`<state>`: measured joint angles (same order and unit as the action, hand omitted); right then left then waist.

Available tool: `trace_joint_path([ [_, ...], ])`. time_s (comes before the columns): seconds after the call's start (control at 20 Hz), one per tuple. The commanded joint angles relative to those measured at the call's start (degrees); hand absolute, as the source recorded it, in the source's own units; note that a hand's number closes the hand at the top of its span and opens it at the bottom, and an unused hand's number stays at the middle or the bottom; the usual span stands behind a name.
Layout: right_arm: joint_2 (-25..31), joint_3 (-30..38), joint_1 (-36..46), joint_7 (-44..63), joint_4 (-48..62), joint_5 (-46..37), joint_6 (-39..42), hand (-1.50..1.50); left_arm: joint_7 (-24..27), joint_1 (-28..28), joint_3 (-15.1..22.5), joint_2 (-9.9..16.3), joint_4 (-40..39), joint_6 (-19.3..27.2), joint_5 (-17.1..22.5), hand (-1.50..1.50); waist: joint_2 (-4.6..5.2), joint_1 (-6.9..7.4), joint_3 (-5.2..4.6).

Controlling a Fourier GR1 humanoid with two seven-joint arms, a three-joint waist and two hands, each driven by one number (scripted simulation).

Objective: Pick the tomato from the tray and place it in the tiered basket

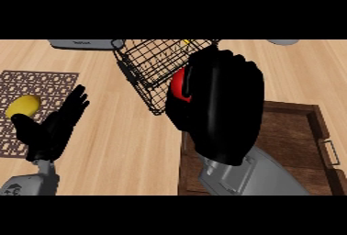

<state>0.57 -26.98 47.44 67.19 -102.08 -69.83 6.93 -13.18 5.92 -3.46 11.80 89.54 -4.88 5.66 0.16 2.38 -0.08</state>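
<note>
My right hand [220, 108] curled round tomato [179, 87], raised beside tiered basket [152, 64]. Risk: clipping wire rim, tomato falling onto desk [129, 147]. Left hand [58, 124] open, resting.

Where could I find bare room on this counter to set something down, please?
Bare wood lies between the patterned mat and the tray, in front of the wire basket; the open left hand rests at its left side. It is crowded where the right hand holds the tomato beside the basket.
</note>
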Motion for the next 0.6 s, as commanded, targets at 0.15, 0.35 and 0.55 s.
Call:
trace_joint_path([
  [0.15, -0.55, 5.99, 11.03, 7.97, 18.06, 6.3, -8.41, 1.5, -4.04, 2.31, -0.07, 0.31, 2.32, 0.06, 0.9, 0.0, 0.22, 0.44, 0.02],
  [0.35, -0.55, 6.22, 16.63, 10.97, 25.2, 9.39, -9.45, 1.5, -0.99, 0.58, 0.01, 0.57, -0.16, -1.68, 0.74, 0.0, 0.3, 0.65, -0.06],
  [0.55, -0.55, 7.53, 18.66, 9.61, 32.47, 10.7, -14.57, 1.5, 1.17, -1.91, 0.81, -0.64, 0.65, -0.82, -0.58, 0.0, 0.31, 1.08, -0.04],
])
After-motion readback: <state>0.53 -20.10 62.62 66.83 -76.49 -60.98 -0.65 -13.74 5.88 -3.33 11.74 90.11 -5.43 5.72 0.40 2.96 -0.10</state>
